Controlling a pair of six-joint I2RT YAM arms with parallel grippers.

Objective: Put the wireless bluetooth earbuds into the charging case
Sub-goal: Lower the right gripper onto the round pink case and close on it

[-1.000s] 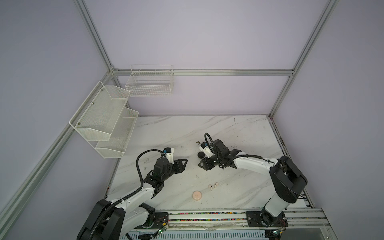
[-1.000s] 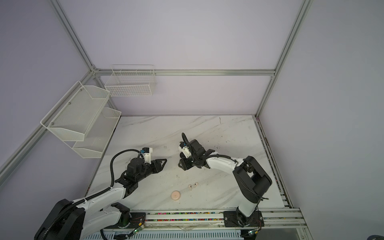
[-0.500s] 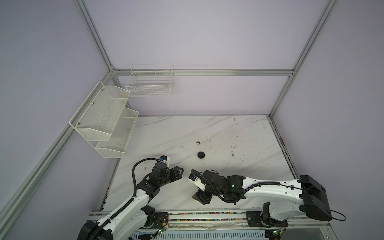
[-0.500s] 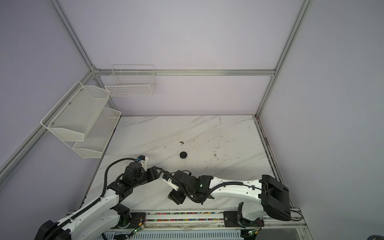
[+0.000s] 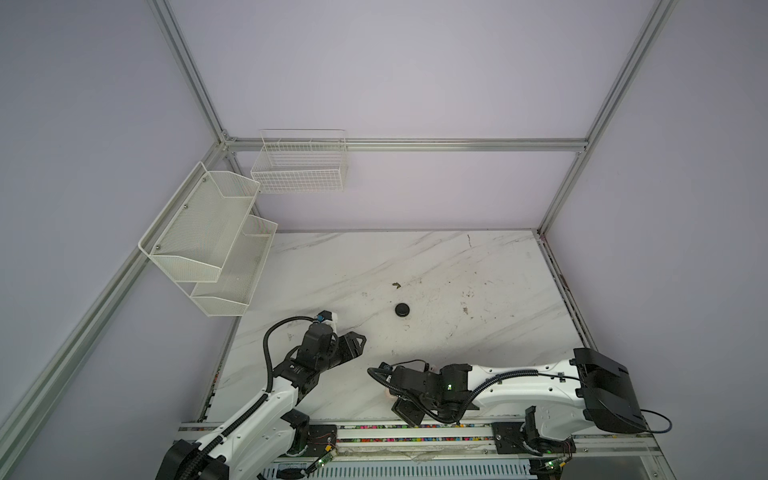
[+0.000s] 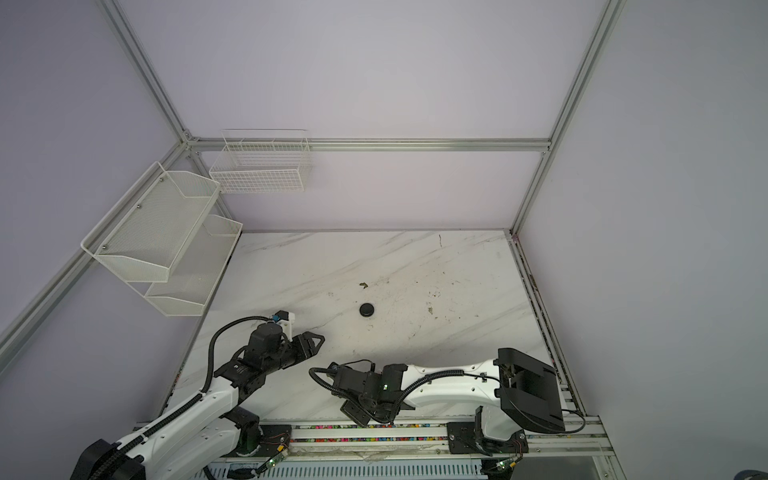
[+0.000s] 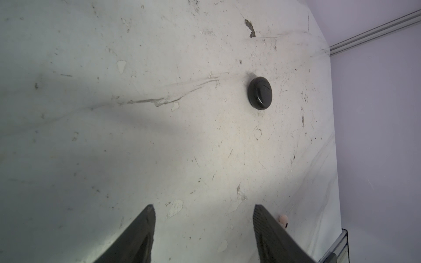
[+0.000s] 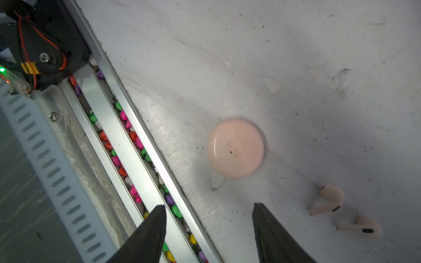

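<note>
Two pale pink, short-stemmed earbuds (image 8: pixel 331 198) lie loose

1. Walls (image 5: pixel 395 75): plain pale lilac panels at back + both sides.
2. Frame (image 5: pixel 415 144): silver alu. bars up the corners, one horiz. bar across back wall.
3. Table (image 5: pixel 457 257): white marble-look top w/ grey veins, scuffed & speckled; small dark stain (image 5: pixel 396 285) near centre.
4. Basket (image 5: pixel 299 174): white wire, hung at the horiz. bar, back-left.
5. Shelf (image 5: pixel 199 232): white mesh, 2 tiers, on left wall above table's left edge.
6. Rail (image 5: pixel 415 434): alu. track along table's front edge; slots hold coloured pebbles (image 8: pixel 124 115) (pink, green, red, purple, yellow).
7. Grille (image 5: pixel 395 471): pale slotted strip in front of rail.
8. Light: soft, even, from above; faint shadows on tabletop.
</note>
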